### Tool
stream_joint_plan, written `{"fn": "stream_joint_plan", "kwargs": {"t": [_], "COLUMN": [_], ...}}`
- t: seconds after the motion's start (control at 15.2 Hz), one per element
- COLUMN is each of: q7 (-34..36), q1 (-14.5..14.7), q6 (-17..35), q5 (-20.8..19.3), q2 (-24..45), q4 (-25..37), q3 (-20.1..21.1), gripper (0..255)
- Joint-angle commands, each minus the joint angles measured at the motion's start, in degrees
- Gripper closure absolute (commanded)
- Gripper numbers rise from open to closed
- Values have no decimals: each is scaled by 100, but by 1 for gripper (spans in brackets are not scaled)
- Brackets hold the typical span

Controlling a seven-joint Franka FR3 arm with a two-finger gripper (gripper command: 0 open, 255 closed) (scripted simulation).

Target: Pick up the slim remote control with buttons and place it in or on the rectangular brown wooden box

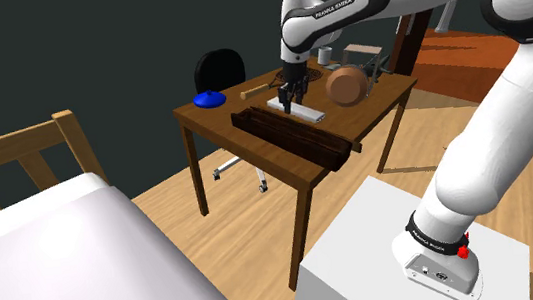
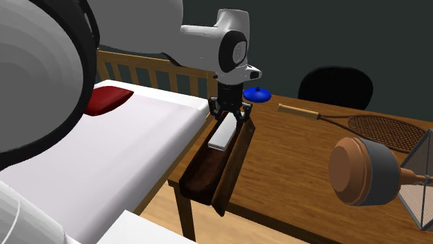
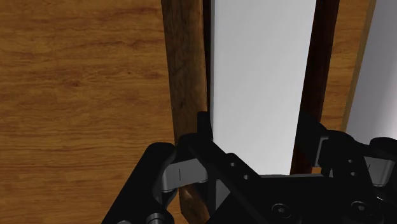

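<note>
The remote (image 1: 300, 113) (image 2: 223, 132) (image 3: 261, 76) is drawn as a plain pale grey-white slab with no buttons to be seen. My black gripper (image 1: 290, 98) (image 2: 230, 114) (image 3: 254, 133) is shut on its near end, one finger on each long side. The long dark brown box (image 1: 289, 140) (image 2: 208, 173) lies along the table's edge nearest the bed. In the wrist view the remote hangs lengthwise over the box's inside, with the box's brown wall (image 3: 184, 76) beside it. In the second exterior view the remote slopes down into the box. I cannot tell whether it touches the bottom.
On the wooden table (image 1: 376, 103) (image 2: 298, 173) are a blue lidded dish (image 1: 209, 98) (image 2: 257, 93), a racket (image 2: 361, 123), a round brown pot (image 1: 346, 84) (image 2: 361, 170) and a wire frame (image 2: 416, 184). A black chair (image 1: 219, 70) (image 2: 335, 86) stands behind, a bed (image 1: 65, 264) (image 2: 125, 145) alongside.
</note>
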Motion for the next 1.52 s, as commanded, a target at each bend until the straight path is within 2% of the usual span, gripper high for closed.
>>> {"fn": "stream_joint_plan", "kwargs": {"t": [0.0,0.2,0.66,0.73,1.06,1.32,1.45], "q7": [3,0,0,0,0,12,12], "q1": [1,1,1,1,1,8,8], "q6": [165,339,339,339,339,-385,-386], "q5": [4,9,9,9,9,-4,-4], "q2": [47,105,106,106,106,-84,-85], "q4": [-114,-231,-230,-229,-229,306,305], "q3": [0,-2,-2,-2,-2,11,11], "gripper": [255,255,255,0,0,0,0]}}
